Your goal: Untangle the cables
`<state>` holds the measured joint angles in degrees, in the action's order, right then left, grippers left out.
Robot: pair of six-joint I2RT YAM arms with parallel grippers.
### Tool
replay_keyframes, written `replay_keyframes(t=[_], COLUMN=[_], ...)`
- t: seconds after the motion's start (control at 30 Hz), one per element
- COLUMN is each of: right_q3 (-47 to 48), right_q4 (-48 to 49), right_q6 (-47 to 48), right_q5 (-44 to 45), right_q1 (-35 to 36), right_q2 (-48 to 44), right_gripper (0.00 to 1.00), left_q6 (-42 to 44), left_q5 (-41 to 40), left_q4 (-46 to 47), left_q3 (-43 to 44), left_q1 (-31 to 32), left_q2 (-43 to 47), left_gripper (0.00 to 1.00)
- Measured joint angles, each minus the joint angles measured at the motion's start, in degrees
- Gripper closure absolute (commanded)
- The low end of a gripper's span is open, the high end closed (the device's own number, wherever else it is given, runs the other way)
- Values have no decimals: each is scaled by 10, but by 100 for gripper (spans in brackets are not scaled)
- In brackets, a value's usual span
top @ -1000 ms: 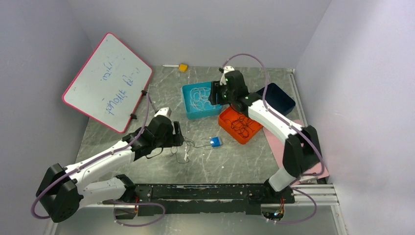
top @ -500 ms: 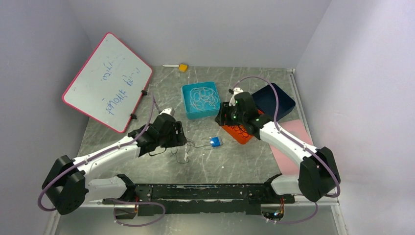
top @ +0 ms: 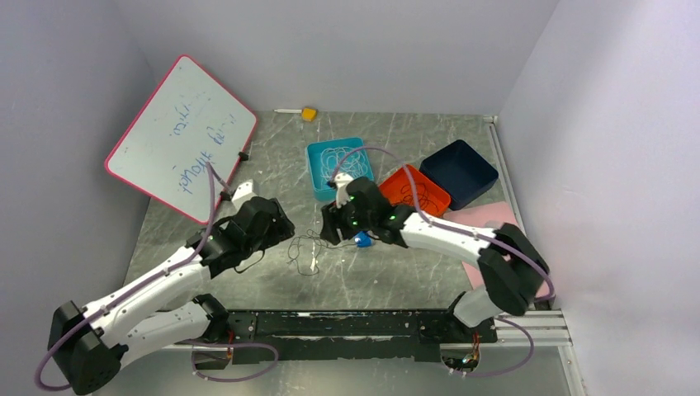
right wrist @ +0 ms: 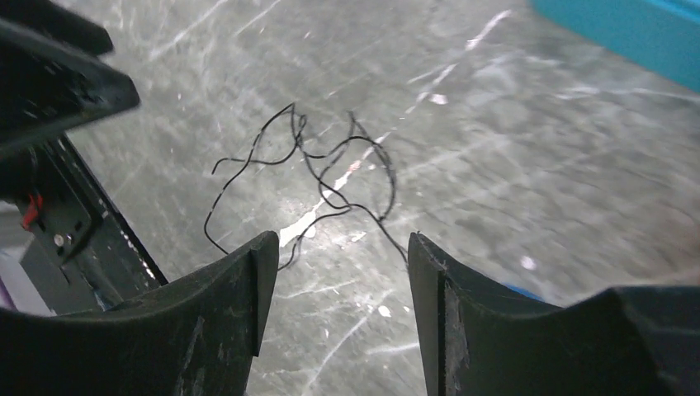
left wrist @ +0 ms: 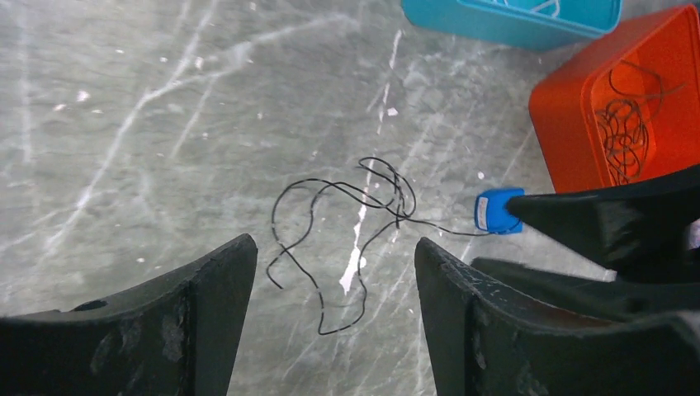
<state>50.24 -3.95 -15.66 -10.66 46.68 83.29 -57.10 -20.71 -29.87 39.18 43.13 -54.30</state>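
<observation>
Whiteboard: leans at the far left, placed as it was a second ago.
Left pincer: jaws wide with nothing between them. It hangs above the bench on the near-left side of the loose wire. A second ago it was right over the wire's left end, and the arm has since drawn back to the left.
Black cable: lies loose on the bench between the two pincers, in a small knot with open loops. Neither pincer touches it. Its place and shape match the earlier frames.
Blue plug: at the cable's right end, on the bench where it was before.
Right pincer: jaws parted and holding nothing. It is low over the bench, just beside the blue plug; whether a finger touches the plug cannot be told. A second ago it was over the teal bin, half a second ago over the orange bin, and it has swung near and left.
Teal bin: far of the cable, holding whitish cables.
Orange bin: right of the teal bin, now uncovered, with black coils inside.
Navy bin: far right, just beside the orange bin.
</observation>
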Motion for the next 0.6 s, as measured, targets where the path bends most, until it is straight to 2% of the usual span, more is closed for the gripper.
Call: replay_keyframes(t=[0.27,0.6], right_q3=[83,150], right_q4=[9,-20], right_q6=[36,54], right_q5=[7,73], right_q1=[67,80], right_q2=[132,215], right_gripper=[38,47], left_q6=[-5,1], left_q5=[-54,-68], left_q4=[-52,-66], left_q3=[0,0], left_q1=[0,0], left_q2=[67,77], left_gripper=[25,24])
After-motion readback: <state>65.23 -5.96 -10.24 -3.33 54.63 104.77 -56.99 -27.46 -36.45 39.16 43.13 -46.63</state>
